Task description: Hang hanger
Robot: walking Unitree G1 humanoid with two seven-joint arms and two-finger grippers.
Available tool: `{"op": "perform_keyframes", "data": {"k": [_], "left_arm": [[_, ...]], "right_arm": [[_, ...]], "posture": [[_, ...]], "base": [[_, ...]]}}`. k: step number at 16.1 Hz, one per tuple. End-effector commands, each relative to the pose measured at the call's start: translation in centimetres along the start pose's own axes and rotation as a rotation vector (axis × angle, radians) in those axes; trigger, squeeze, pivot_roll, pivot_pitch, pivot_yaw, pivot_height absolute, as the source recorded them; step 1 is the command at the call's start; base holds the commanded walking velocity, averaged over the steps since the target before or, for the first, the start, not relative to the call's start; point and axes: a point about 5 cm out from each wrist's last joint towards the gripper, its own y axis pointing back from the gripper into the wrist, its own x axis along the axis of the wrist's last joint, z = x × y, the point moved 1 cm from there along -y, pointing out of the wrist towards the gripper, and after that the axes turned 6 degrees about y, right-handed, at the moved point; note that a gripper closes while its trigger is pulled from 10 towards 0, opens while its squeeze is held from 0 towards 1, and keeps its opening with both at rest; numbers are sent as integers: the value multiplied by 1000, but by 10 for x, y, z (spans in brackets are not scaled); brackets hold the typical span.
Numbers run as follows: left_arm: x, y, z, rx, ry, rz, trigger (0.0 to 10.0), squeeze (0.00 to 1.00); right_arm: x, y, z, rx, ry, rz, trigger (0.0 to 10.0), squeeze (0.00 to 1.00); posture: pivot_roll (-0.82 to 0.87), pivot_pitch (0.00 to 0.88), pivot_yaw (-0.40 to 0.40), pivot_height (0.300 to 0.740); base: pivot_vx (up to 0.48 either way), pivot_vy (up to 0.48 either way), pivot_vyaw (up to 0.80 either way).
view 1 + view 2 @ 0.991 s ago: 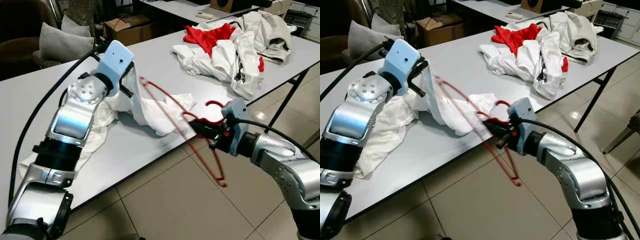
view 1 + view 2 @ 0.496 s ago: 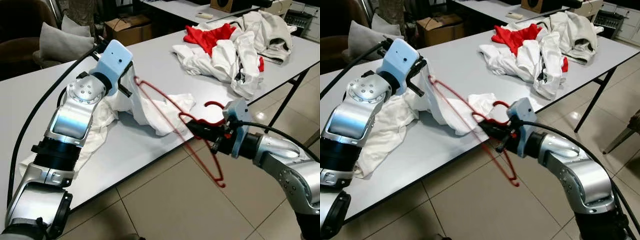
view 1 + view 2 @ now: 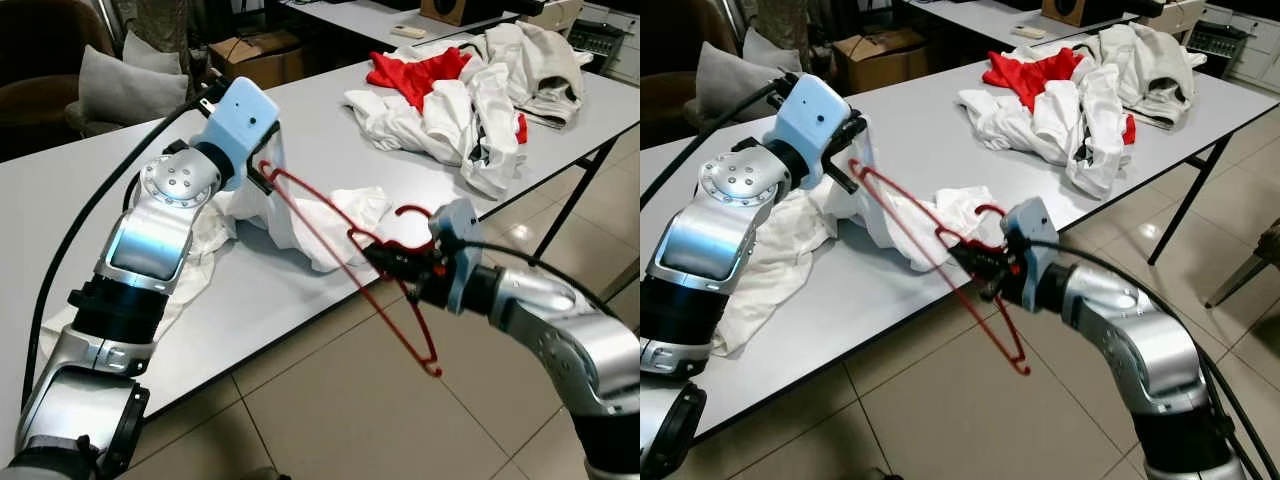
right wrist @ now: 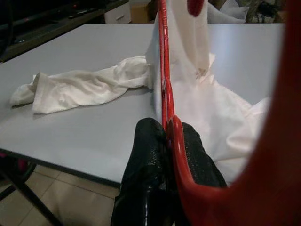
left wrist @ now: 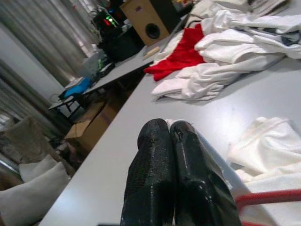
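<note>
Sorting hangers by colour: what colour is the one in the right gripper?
Red. The hanger shows best in the right eye view, clamped by the right gripper.

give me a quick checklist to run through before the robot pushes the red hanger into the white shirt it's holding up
1. Right gripper clamped on the red hanger: ok, its fingers close on the wire near the hook.
2. Left gripper pinching the white shirt: ok, fingers shut on cloth and the shirt lifted off the grey table.
3. Hanger tip at the shirt opening: cannot tell; the tip sits by the left gripper, but the opening is hidden in folds.
4. Shirt hanging free: not ok, much of it lies bunched on the table.
5. Clothes pile out of the way: ok, it lies at the far end of the table, apart from the shirt.
</note>
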Motion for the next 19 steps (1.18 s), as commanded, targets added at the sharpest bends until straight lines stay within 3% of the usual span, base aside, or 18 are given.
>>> {"op": "perform_keyframes", "data": {"k": [1, 5, 19], "left_arm": [[6, 0, 4, -23, -7, 14, 0, 0], [4, 0, 7, -34, -12, 2, 0, 0], [-6, -2, 2, -7, -31, -46, 0, 0]], "right_arm": [[6, -2, 4, -20, 20, 27, 10000, 0], [9, -4, 11, -55, 18, 40, 10000, 0], [20, 0, 9, -76, 48, 69, 10000, 0]], "posture": [[-160, 0, 64, 740], [-160, 0, 63, 740], [-170, 0, 66, 740]], "base": [[0, 0, 0], [0, 0, 0], [0, 0, 0]]}}
